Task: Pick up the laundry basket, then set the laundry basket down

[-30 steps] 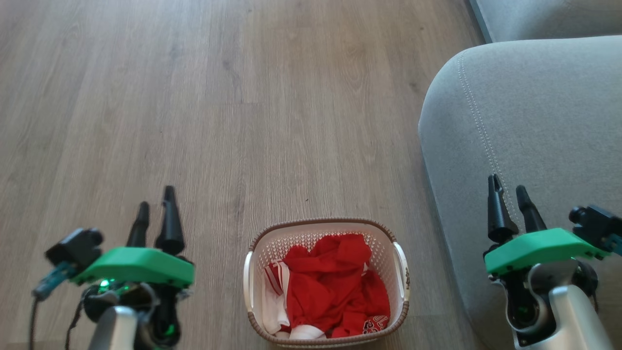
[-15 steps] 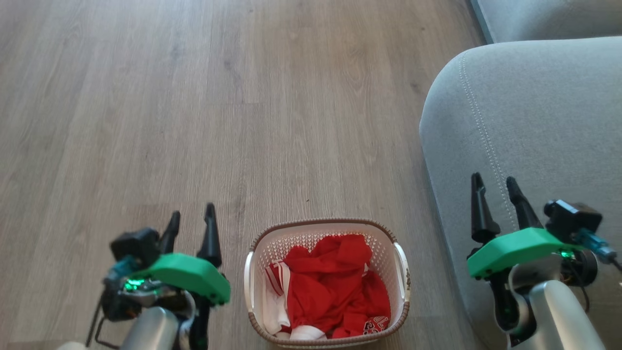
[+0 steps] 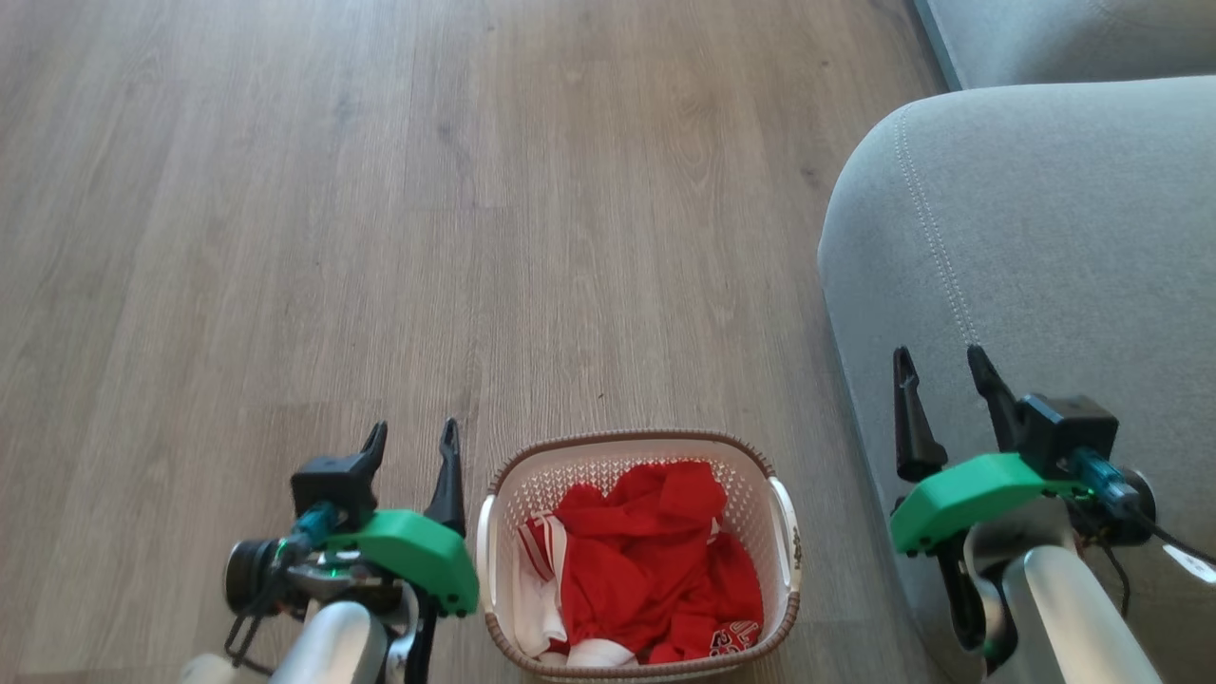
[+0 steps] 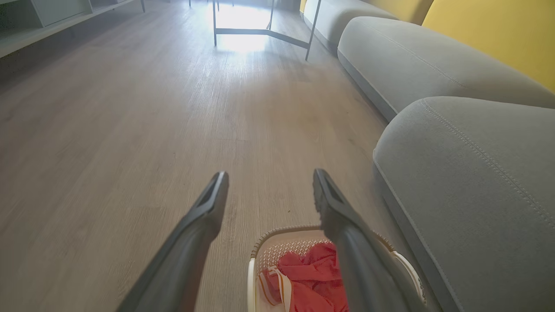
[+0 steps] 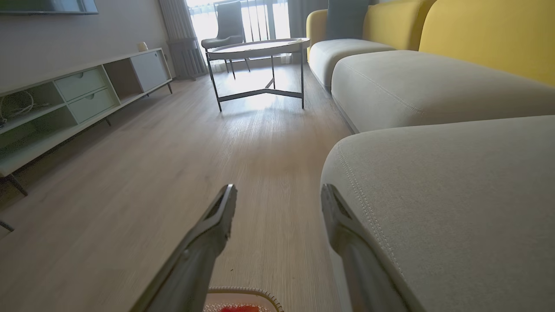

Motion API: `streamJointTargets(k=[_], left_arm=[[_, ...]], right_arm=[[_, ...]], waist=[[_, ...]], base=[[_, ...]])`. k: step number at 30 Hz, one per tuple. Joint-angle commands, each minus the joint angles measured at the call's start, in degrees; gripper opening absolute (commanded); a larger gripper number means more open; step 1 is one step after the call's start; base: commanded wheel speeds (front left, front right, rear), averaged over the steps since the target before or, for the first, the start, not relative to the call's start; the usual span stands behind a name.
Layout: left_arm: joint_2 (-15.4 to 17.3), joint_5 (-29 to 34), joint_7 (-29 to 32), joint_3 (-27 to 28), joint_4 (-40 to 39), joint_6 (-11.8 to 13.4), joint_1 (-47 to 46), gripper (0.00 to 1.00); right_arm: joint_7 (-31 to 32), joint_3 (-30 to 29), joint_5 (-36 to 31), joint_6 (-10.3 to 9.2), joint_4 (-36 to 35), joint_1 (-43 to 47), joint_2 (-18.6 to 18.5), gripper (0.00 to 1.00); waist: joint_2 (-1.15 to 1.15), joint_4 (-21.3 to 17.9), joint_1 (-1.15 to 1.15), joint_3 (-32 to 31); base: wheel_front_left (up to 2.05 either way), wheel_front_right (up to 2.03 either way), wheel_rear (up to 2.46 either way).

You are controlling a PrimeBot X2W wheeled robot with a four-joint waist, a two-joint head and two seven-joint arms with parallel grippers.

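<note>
The laundry basket (image 3: 502,494), white and perforated with a brown woven rim, sits on the wooden floor at the bottom centre of the head view, red and white clothes inside. Its far rim also shows in the left wrist view (image 4: 282,230) and the right wrist view (image 5: 243,291). My left gripper (image 3: 411,437) hovers open just left of the basket's left handle (image 3: 484,556), fingers apart with nothing between them. Over the sofa edge, my right gripper (image 3: 939,366) stands open and empty, a hand's width right of the right handle (image 3: 788,532).
A grey sofa (image 3: 1026,237) runs along the right, close to the basket. A round metal-legged coffee table (image 5: 259,47) stands further ahead, a low media cabinet (image 5: 82,93) lines the left wall, and open wooden floor (image 3: 380,237) stretches ahead and to the left.
Both arms have swung inward toward the basket, the left one a long way right to its left handle, the right one slightly left. Both grippers stayed open; the basket has not moved.
</note>
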Motion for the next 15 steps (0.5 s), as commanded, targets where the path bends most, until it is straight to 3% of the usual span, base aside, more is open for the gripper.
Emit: streamJointTargets(k=[1,10,15], left_arm=[[0.6,2.3,-1.0,0.7,-1.8,0.5,-4.3,1.0],[0.7,9.2,-2.5,-0.2,-7.9,4.4,-5.1,1.0],[0.6,13.7,-3.5,0.2,-14.1,7.9,-5.7,1.0]], right_arm=[[-1.0,1.4,-2.1,0.33,-1.9,-4.0,-0.5,1.0],[-2.6,2.2,-7.3,0.36,-5.1,-4.9,-0.4,1.0],[-3.6,2.3,-9.8,0.37,-9.0,-5.1,-0.1,1.0]], waist=[[0.0,-0.1,0.0,0.0],[0.0,-0.1,0.0,0.4],[0.0,0.2,0.0,0.8]], base=[[0.0,0.0,0.0],[0.0,0.0,0.0],[0.0,0.0,0.0]])
